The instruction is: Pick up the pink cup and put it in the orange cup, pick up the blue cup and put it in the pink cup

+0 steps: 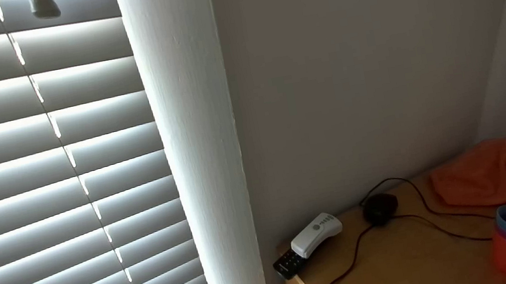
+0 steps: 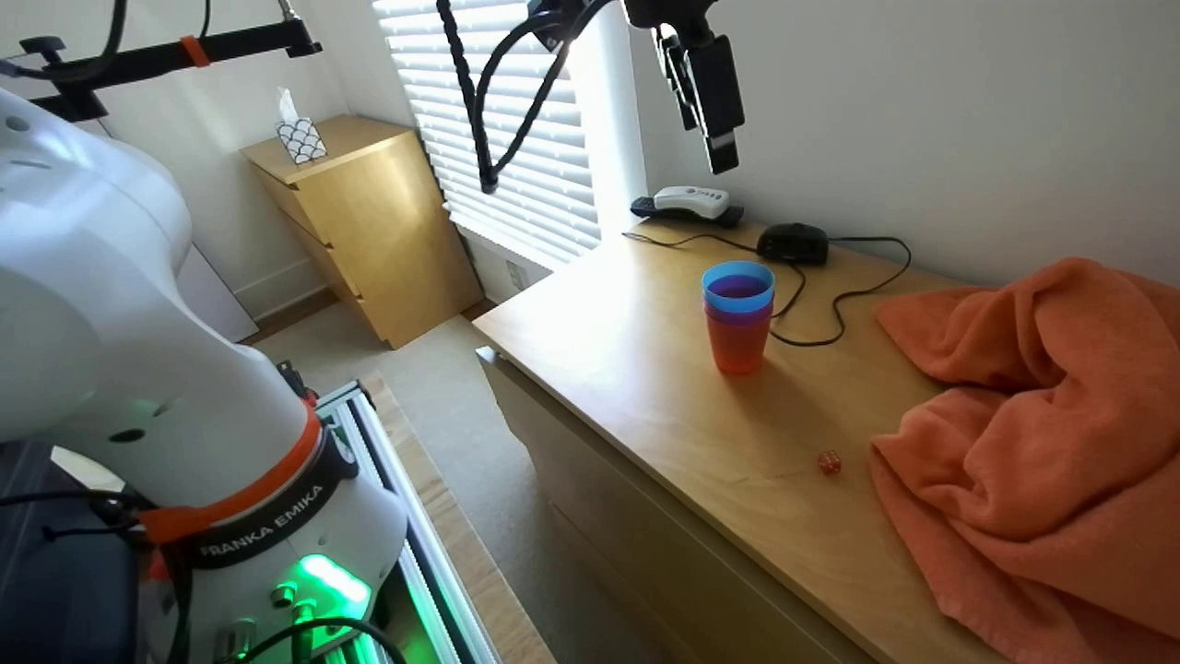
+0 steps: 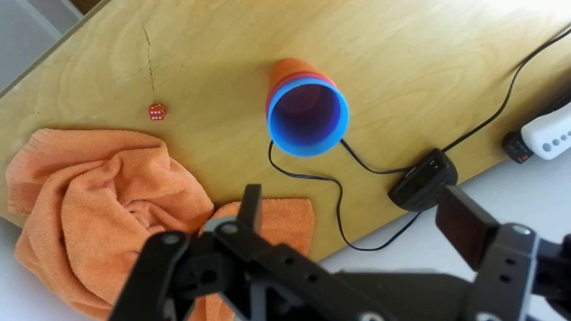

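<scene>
Three cups on our count, and they make one upright stack on the wooden tabletop [image 2: 636, 350]: the blue cup [image 3: 308, 129] sits inside the pink cup [image 2: 740, 316], and the pink cup sits inside the orange cup [image 2: 737, 347]. Right of the stack in an exterior view we have one orange towel [image 2: 1060, 480], heaped up, and one red die [image 2: 830, 462] near the towel's edge. Two remotes lie at the tabletop's left end in both exterior views, the white remote [image 1: 318, 234] on top of the black remote [image 1: 288, 264], and we count one black device [image 2: 793, 244] on the far side, behind the stack.

Up to the gripper [image 3: 352, 209] — it hangs in the air, well apart from the cups, and its two fingers [image 3: 464, 227] stand wide apart. Between them we see straight through to the tabletop and the pale wall [image 3: 526, 191].

The wrist view takes us down into the blue cup's hollow, and there too we pick out the die. An exterior view alone gives us the white robot arm [image 2: 92, 277] with its green light [image 2: 336, 583], and at far left one tissue box [image 2: 301, 140] on a wooden cabinet [image 2: 396, 249]. In an exterior view the window blinds [image 1: 50, 174] fill the left side — and only part of the gripper shows at the right edge.
</scene>
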Tool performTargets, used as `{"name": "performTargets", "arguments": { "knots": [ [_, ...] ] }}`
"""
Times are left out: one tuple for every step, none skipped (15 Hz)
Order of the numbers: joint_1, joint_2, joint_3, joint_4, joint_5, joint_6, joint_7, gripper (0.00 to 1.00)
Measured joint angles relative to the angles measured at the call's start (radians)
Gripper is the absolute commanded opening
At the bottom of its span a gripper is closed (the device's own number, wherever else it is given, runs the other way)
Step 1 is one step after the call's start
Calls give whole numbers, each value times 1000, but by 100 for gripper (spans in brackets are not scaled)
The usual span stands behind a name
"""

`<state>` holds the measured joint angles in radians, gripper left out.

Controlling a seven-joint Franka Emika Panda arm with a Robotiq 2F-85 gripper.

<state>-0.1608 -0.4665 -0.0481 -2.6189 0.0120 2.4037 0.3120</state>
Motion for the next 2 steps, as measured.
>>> {"name": "performTargets", "arguments": {
  "knots": [
    [0,-3,0,-3,0,0,0,100],
    [0,-3,0,-4,0,0,0,100]
  ]
}}
